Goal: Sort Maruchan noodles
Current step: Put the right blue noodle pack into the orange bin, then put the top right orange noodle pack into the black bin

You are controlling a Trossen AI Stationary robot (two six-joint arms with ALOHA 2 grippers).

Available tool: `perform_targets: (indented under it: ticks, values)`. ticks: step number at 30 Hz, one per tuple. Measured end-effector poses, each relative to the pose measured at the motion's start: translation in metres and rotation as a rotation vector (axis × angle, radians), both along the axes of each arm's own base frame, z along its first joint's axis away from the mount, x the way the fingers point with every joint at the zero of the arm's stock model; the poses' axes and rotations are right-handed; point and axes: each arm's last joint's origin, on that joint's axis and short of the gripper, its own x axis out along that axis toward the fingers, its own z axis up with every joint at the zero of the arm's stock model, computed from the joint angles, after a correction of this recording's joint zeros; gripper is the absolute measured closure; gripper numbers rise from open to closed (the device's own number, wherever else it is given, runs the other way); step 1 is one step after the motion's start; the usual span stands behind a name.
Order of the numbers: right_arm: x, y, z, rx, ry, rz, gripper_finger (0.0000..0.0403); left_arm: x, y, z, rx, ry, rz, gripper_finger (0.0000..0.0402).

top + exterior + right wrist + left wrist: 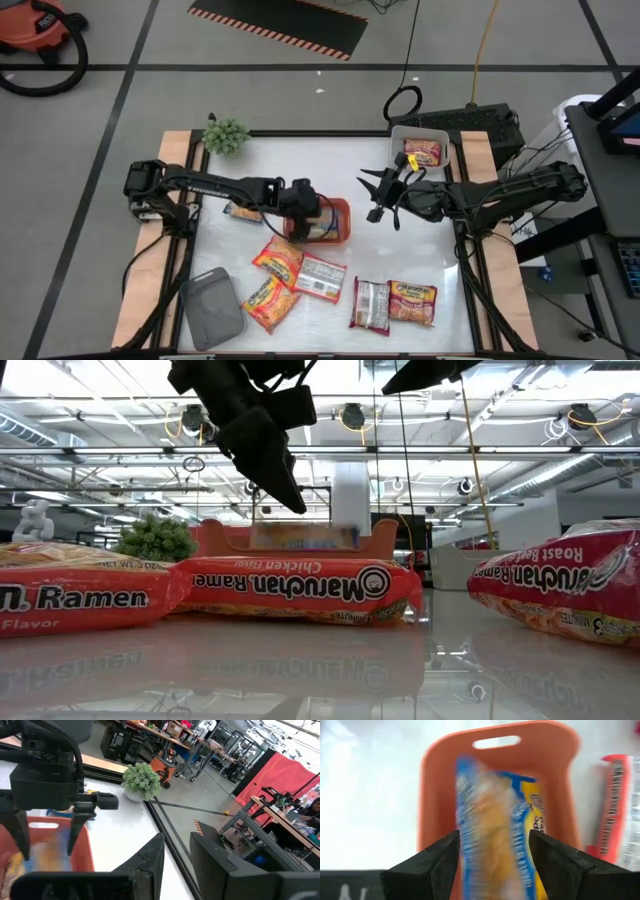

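Note:
My left gripper [318, 212] hangs open over the red tray [343, 212], which stands mid-table. A blurred blue-yellow noodle packet [492, 820] shows between its fingers, above the tray's floor [555, 785]. Several other packets lie on the table's near half: orange-yellow ones [278, 258] [268, 300] and red-pink ones [321, 277] [371, 305] [413, 302]. One more [243, 212] lies under the left arm. A red-pink packet [423, 153] lies in the white tray [402, 135]. My right gripper [378, 197] hovers open and empty right of the red tray. My left gripper points down over the red tray with one finger [437, 857] on each side of the blue-yellow packet's long edges [465, 810]. The packet is blurred while the tray is sharp. I cannot tell whether the fingers touch it.
A grey tray [212, 308] lies at the near left corner, and a small green plant [226, 135] stands at the far left. In the low view, packets [300, 588] [70, 600] [570, 585] lie close to the camera. The table between the red and white trays is bare.

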Motion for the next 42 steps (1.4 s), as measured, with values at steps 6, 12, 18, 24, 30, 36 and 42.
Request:
perform_targets:
  ticks: [6, 12, 18, 24, 30, 36, 42]
  values:
    - [0.0, 0.0, 0.0, 0.0, 0.0, 0.0, 0.0314, 0.0, 0.002, 0.001, 0.069, -0.002, 0.035, 0.0158]
    - [0.0, 0.0, 0.0, 0.0, 0.0, 0.0, 0.0314, -0.003, 0.003, 0.003, 0.1, 0.004, 0.063, 0.0158]
    - [0.0, 0.0, -0.001, -0.002, 0.012, 0.0, 0.0314, -0.015, 0.004, 0.018, 0.109, 0.003, 0.1, 0.0158]
    - [-0.001, 0.0, -0.002, 0.001, 0.018, -0.001, 0.0314, -0.032, 0.004, 0.034, 0.08, 0.015, 0.139, 0.0158]
    - [-0.001, 0.007, -0.002, 0.063, -0.022, 0.012, 0.0314, -0.048, 0.004, 0.038, 0.036, 0.093, 0.211, 0.0158]
    - [-0.003, 0.02, -0.009, 0.186, -0.034, 0.024, 0.0314, -0.054, 0.0, 0.034, -0.014, 0.12, 0.284, 0.0158]
    - [-0.005, 0.041, -0.018, 0.312, -0.021, 0.104, 0.0314, -0.057, -0.016, 0.025, -0.047, 0.135, 0.296, 0.0158]
